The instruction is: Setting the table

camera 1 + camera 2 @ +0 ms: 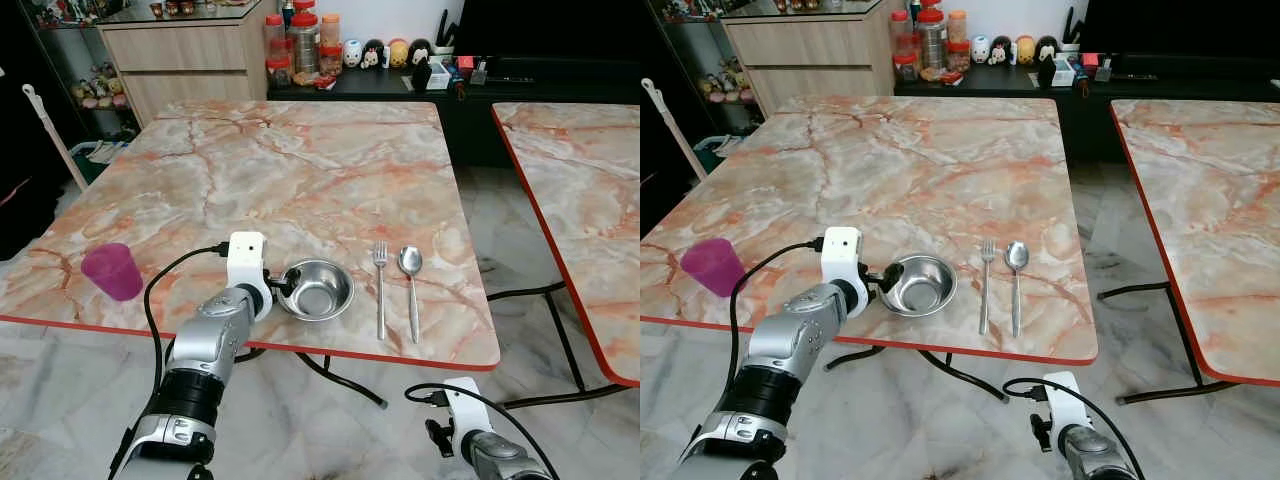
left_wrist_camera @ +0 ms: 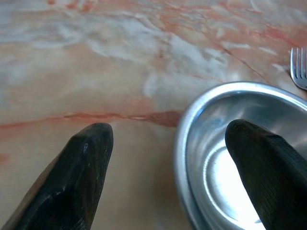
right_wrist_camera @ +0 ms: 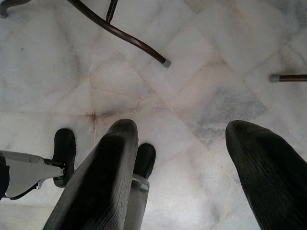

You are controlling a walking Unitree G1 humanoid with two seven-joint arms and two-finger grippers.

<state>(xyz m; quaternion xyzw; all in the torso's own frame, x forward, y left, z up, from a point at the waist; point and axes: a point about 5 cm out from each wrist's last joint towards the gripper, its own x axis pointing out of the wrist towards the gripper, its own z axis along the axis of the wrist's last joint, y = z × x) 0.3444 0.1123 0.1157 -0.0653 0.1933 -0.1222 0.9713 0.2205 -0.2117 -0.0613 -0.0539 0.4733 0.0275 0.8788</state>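
The left gripper [image 2: 168, 158] has its fingers apart across the left rim of the steel bowl [image 1: 318, 289], one finger inside, near the table's [image 1: 300, 170] near edge. A fork [image 1: 380, 287] and spoon [image 1: 411, 275] lie right of the bowl, a purple cup [image 1: 112, 270] far left. The right gripper [image 3: 192, 177] hangs spread above the floor.

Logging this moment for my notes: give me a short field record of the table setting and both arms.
surface: marble table
bowl: steel bowl, near front edge
cutlery: fork and spoon, side by side, right of bowl
cup: purple cup, front left corner
left gripper: jaws open astride bowl rim
right gripper: open, idle over floor
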